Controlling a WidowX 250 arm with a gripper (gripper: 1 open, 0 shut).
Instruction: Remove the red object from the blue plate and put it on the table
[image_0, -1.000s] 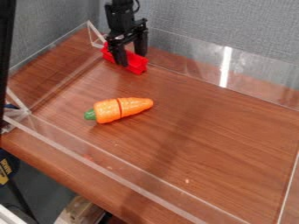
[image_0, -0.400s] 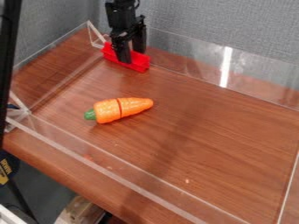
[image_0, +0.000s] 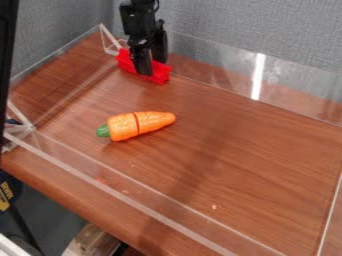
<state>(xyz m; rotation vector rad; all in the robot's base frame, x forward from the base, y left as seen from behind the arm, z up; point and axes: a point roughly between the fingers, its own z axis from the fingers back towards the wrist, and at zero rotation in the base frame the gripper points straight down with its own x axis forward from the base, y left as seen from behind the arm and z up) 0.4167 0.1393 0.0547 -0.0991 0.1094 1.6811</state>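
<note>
Red object (image_0: 144, 67) on table (image_0: 227, 150), directly under hand (image_0: 144, 48), carrot (image_0: 136, 125) apart

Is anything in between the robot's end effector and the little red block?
No, nothing visible. The end effector is right at the red block on the table. The toy carrot lies apart, nearer the front.

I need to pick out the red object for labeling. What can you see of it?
The red object is a small bright red oblong block, plastic-looking and flat-sided. It lies on the table at the far left corner by the clear wall. The black gripper stands right over it, hiding its top; whether it is gripped is unclear. No blue plate shows.
</note>
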